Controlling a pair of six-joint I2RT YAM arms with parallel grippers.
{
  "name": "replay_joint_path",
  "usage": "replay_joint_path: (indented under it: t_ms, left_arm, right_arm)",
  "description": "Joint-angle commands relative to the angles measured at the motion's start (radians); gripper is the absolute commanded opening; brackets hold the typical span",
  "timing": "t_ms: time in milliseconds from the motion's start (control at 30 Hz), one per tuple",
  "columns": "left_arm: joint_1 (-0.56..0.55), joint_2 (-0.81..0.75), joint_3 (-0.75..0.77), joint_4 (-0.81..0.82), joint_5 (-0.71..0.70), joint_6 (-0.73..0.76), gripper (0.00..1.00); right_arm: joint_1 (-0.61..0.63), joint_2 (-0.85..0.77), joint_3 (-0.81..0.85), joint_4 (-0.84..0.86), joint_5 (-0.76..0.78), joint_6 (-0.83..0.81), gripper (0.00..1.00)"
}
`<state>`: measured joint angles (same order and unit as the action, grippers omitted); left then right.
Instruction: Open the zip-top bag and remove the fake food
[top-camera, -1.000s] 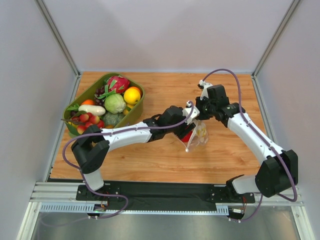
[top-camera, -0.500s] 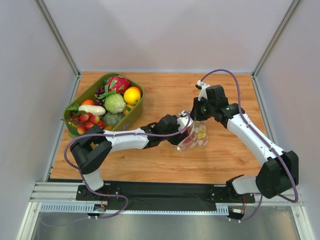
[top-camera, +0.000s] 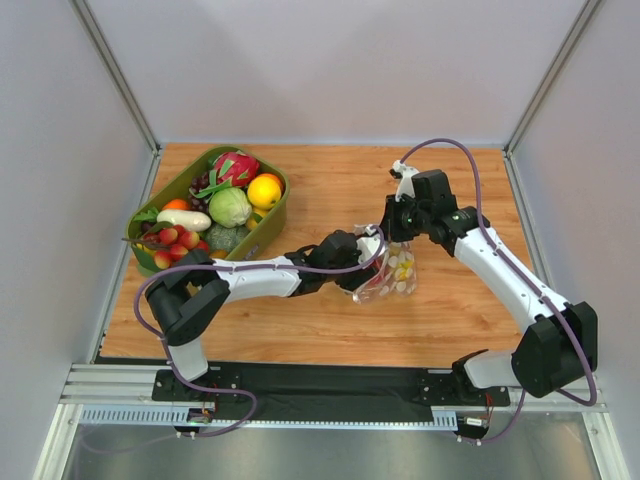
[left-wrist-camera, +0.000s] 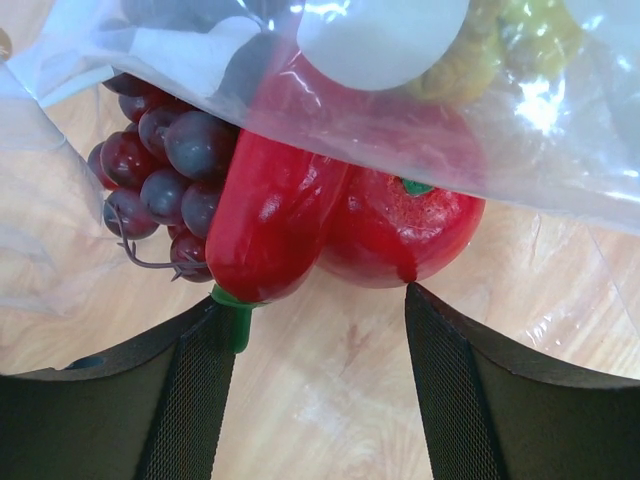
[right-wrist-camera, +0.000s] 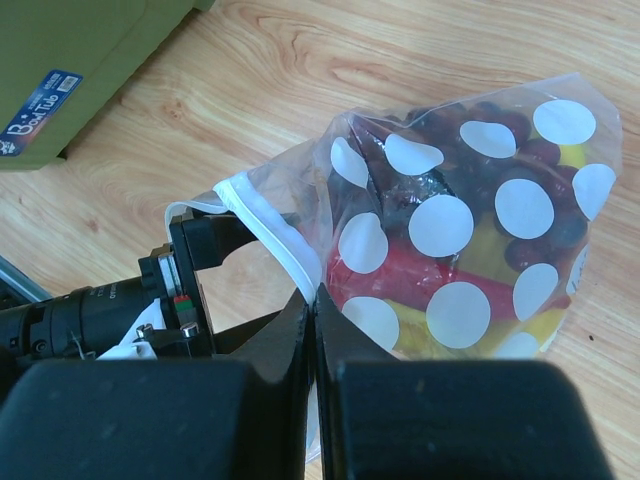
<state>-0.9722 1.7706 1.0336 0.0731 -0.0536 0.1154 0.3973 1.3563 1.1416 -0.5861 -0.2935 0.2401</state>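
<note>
1. Pinching the white zip rim of the zip-top bag (right-wrist-camera: 440, 225), the right gripper (right-wrist-camera: 315, 300) is clamped flat on the film. It hangs the polka-dot pouch just right of centre in the overhead frame. Whether the bag's belly rests on the wood cannot be told.
2. The left gripper (left-wrist-camera: 312, 298) sits at the bag's mouth, fingers spread wide and gripping nothing. A red chili (left-wrist-camera: 270, 215), a red round fruit (left-wrist-camera: 400, 225) and a grape bunch (left-wrist-camera: 160, 170) lie just ahead of its tips, partly under film.
3. The likely risk is that a closing left finger catches loose film along with the chili. A pull would then drag the whole bag and could strip the rim from the right gripper's thin hold, dropping everything.
4. The glossy red pieces could also squirt sideways from a shallow pinch and roll across the table (top-camera: 450, 320).
5. Both wrists crowd the same spot, so a wide swing by either risks a knock.
6. Bare wood lies open at lower right and upper centre of the overhead frame. The olive-green bin (top-camera: 283, 200) stands well apart at upper left, and the walls (top-camera: 60, 200) close both sides.
</note>
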Motion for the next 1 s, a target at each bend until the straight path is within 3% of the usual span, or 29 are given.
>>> replay_joint_path:
  t_ms: [0, 167, 233, 367, 500, 633, 967]
  left_arm:
    - [0.001, 0.018, 0.06, 0.01, 0.011, 0.03, 0.73]
    - [0.001, 0.001, 0.068, 0.037, 0.008, 0.027, 0.72]
    - [0.001, -0.003, 0.068, 0.045, 0.015, 0.027, 0.67]
    - [0.001, -0.007, 0.072, 0.056, 0.034, 0.023, 0.49]
    - [0.001, -0.014, 0.075, 0.05, 0.049, 0.023, 0.19]
    - [0.001, -0.066, 0.053, 0.037, 0.098, 0.015, 0.02]
    - [0.003, -0.237, 0.036, -0.061, 0.219, -0.043, 0.0]
  right_arm:
    - [-0.006, -0.028, 0.024, 0.037, -0.01, 0.013, 0.0]
    - [-0.006, -0.034, 0.02, 0.035, -0.012, 0.008, 0.0]
    - [-0.006, -0.034, 0.018, 0.035, -0.012, 0.008, 0.0]
    - [-0.008, -0.036, 0.017, 0.039, -0.018, 0.008, 0.0]
    - [-0.009, -0.036, 0.014, 0.04, -0.016, 0.008, 0.0]
    - [-0.014, -0.036, 0.007, 0.042, -0.013, 0.007, 0.0]
    - [-0.031, -0.026, -0.013, 0.054, -0.016, 0.002, 0.0]
